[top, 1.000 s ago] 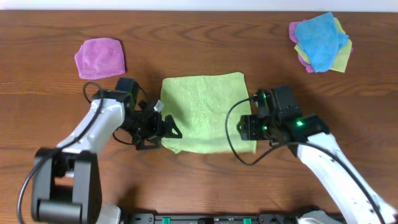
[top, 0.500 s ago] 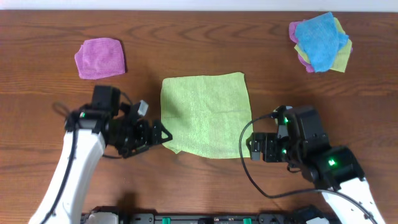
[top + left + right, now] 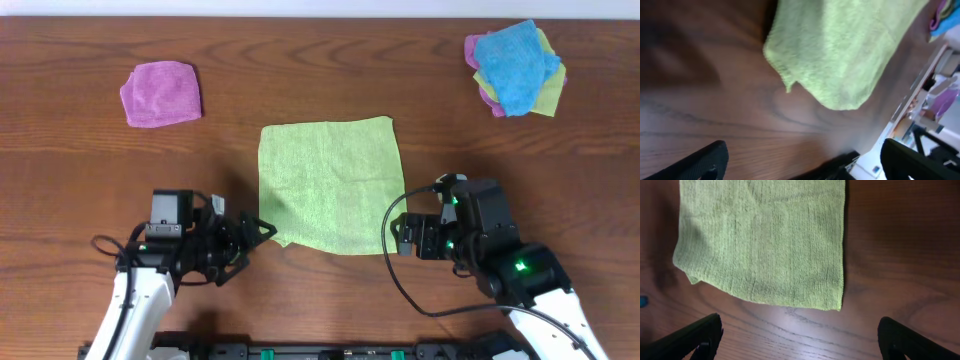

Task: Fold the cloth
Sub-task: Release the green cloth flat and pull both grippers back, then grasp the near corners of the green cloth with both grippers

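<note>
Left gripper (image 3: pixel 258 233) and right gripper (image 3: pixel 398 236) are spread and empty, just off the green cloth's (image 3: pixel 330 185) near corners; the cloth lies flat on the table (image 3: pixel 320 80), apparently single-layered; folding judged not yet begun.

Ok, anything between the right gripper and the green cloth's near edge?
Nothing: only bare table between right gripper and green cloth, seen in right wrist view.

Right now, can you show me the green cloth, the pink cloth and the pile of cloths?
green cloth (image 3: pixel 330 185): overhead view, on its flat middle.
pink cloth (image 3: pixel 161 94): overhead view, on its middle.
pile of cloths (image 3: pixel 515 65): overhead view, on the blue top cloth.
</note>
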Action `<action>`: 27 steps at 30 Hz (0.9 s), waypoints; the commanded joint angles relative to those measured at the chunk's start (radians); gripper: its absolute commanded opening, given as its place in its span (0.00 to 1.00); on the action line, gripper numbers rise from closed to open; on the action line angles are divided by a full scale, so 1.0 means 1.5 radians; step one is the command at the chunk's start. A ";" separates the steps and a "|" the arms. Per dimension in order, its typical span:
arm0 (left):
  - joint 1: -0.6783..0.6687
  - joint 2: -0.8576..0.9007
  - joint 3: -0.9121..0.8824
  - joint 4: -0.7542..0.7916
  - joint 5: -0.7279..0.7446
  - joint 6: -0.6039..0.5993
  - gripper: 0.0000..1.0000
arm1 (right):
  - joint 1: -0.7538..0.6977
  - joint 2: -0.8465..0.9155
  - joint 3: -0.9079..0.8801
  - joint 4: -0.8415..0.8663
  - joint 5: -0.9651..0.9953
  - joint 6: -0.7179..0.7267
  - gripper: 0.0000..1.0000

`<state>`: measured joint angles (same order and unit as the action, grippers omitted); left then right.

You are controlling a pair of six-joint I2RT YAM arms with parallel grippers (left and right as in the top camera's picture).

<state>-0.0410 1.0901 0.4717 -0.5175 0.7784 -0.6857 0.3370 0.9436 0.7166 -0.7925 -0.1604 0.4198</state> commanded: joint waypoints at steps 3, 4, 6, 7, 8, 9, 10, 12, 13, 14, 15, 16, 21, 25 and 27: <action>0.000 -0.002 -0.045 0.075 -0.004 -0.081 1.00 | 0.001 -0.001 -0.002 0.010 -0.003 0.027 0.97; -0.001 -0.002 -0.051 0.089 -0.009 -0.094 1.00 | 0.001 -0.001 -0.002 0.013 -0.003 0.030 0.97; -0.012 -0.002 -0.057 0.106 -0.039 -0.128 0.99 | 0.001 -0.001 -0.002 0.019 -0.003 0.038 0.96; -0.020 -0.002 -0.058 0.111 -0.054 -0.142 1.00 | 0.001 -0.001 -0.002 0.021 -0.003 0.039 0.96; -0.034 0.001 -0.058 0.123 -0.067 -0.157 0.92 | 0.001 -0.001 -0.002 0.024 -0.003 0.040 0.95; -0.049 0.004 -0.058 0.136 -0.077 -0.168 0.90 | 0.001 -0.001 -0.002 0.025 -0.003 0.043 0.95; -0.064 0.008 -0.058 0.144 -0.087 -0.177 0.86 | 0.001 -0.001 -0.002 0.027 -0.003 0.048 0.95; -0.102 0.022 -0.058 0.162 -0.109 -0.203 0.83 | 0.001 -0.001 -0.002 0.032 -0.003 0.054 0.94; -0.114 0.029 -0.058 0.165 -0.118 -0.212 0.82 | 0.001 -0.001 -0.002 0.033 -0.003 0.054 0.94; -0.125 0.036 -0.058 0.169 -0.124 -0.221 0.80 | 0.001 -0.001 -0.002 0.033 -0.003 0.054 0.94; -0.136 0.046 -0.058 0.176 -0.128 -0.223 0.76 | 0.001 -0.001 -0.002 0.033 -0.003 0.054 0.94; -0.143 0.054 -0.058 0.181 -0.132 -0.227 0.74 | 0.001 -0.001 -0.002 0.033 -0.003 0.054 0.94; -0.164 0.109 -0.058 0.210 -0.140 -0.241 0.62 | 0.001 -0.001 -0.002 0.033 -0.003 0.054 0.94; -0.166 0.151 -0.058 0.247 -0.139 -0.252 0.55 | 0.001 -0.001 -0.002 0.033 -0.003 0.054 0.94; -0.166 0.166 -0.058 0.263 -0.139 -0.252 0.52 | 0.001 -0.001 -0.002 0.033 -0.003 0.054 0.94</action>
<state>-0.2855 1.3079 0.3893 -0.1337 0.5953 -1.0542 0.3370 0.9436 0.7166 -0.7433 -0.1638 0.4873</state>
